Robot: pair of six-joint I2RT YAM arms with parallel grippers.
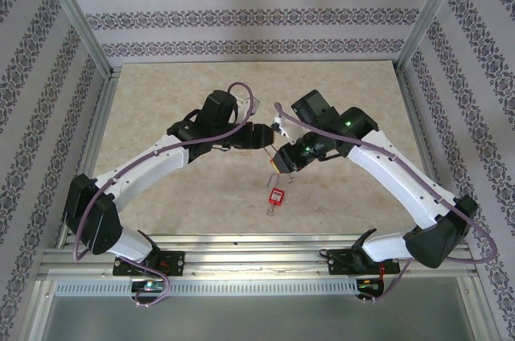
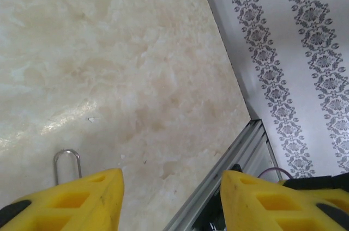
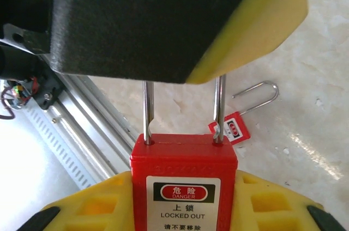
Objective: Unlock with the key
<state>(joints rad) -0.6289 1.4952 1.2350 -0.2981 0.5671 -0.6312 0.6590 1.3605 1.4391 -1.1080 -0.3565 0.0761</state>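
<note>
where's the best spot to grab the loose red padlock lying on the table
Take the loose padlock by its red body, pinching across the two narrow sides and coming straight down from above. It lies flat on the table, and the thin shackle sticking out from one end is probably too slim for a firm hold.

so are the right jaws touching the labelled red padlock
Touching. The right wrist view shows the red padlock pinched at its body between the yellow jaws of the right gripper, no gap either side.
</note>
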